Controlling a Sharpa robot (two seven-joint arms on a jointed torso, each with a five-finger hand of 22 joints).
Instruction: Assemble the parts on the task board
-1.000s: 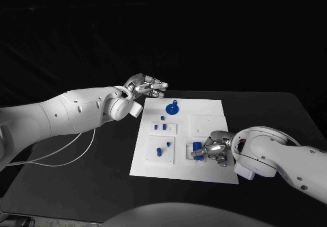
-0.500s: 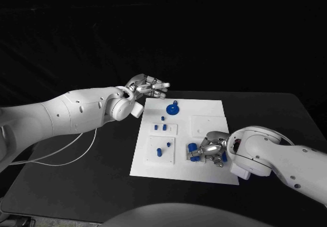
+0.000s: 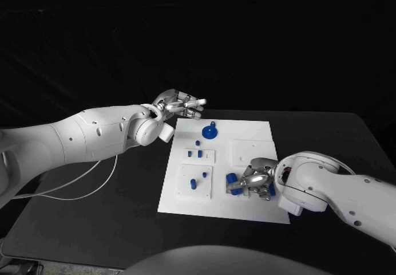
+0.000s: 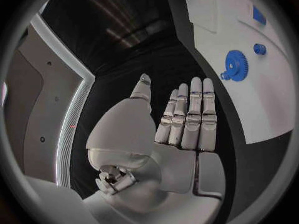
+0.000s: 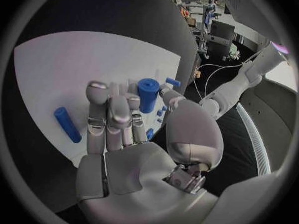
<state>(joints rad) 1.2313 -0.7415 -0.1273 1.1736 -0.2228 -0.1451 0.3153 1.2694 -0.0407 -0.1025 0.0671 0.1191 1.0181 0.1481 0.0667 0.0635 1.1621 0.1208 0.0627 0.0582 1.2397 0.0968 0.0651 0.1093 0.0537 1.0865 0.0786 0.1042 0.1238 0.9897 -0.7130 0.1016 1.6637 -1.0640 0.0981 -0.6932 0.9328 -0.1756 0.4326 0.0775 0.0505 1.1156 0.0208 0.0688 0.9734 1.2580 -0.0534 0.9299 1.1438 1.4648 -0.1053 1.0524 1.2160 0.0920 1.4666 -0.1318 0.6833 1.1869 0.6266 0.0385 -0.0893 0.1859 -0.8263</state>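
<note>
The white task board (image 3: 252,134) lies in the middle of the black table. A blue gear (image 3: 209,132) (image 4: 236,65) sits near its far edge, with small blue pegs (image 3: 194,153) in the white blocks at its left. My right hand (image 3: 257,182) (image 5: 118,119) is low over the board's near right part. In the right wrist view a short blue cylinder (image 5: 147,95) stands pinched between its thumb and fingers. A blue peg (image 5: 67,124) (image 3: 233,178) lies flat beside the fingers. My left hand (image 3: 178,106) (image 4: 181,124) hovers off the board's far left corner, fingers straight, holding nothing.
A white cable (image 3: 82,186) loops over the table at the left, under my left arm. A bare white block (image 3: 252,150) sits on the board's right half. More small blue parts (image 5: 161,113) stand beyond my right thumb.
My right hand has shifted a little to the left over the board, and the blue pieces by its fingers have moved with it. The left hand has hardly moved.
</note>
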